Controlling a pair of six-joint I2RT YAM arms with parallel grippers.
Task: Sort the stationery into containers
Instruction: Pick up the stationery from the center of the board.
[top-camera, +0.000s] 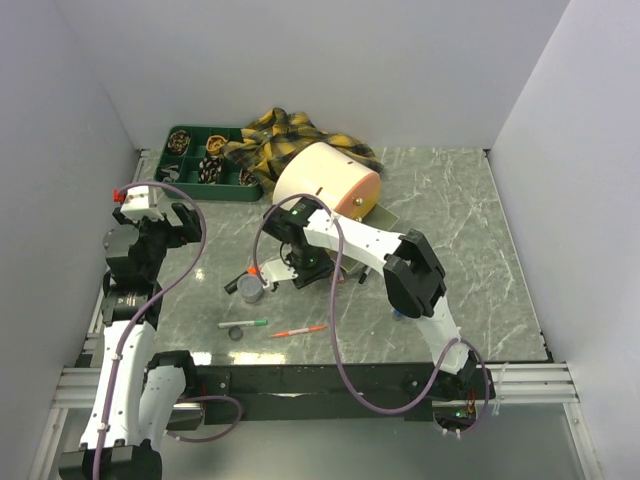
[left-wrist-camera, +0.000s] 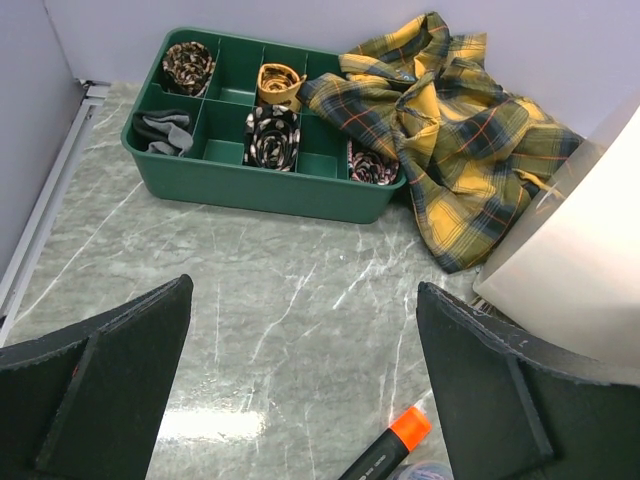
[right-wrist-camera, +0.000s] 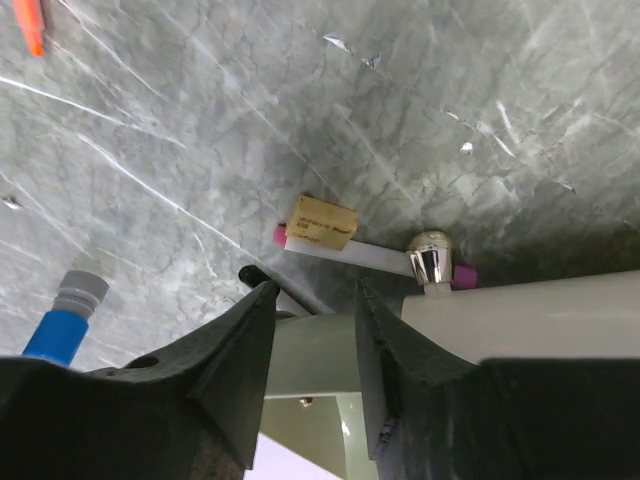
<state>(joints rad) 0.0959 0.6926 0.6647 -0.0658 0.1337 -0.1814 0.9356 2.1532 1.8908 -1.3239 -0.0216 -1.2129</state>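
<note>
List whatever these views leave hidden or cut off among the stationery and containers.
- Cream drum: top view shows no contents; left wrist view cuts it at the right edge.
- Highlighter: left wrist view, barrel cut by the bottom edge.
- Blue marker: right wrist view, lower body behind the right gripper.
- Green tray: far right corner under the plaid cloth, left wrist view.

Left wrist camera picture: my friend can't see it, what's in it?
The left gripper holds its two black fingers wide open over a grey marble table. Behind sit a green tray with rolled-up things in its compartments, a yellow plaid cloth and a cream drum; an orange-capped highlighter lies nearest.
</note>
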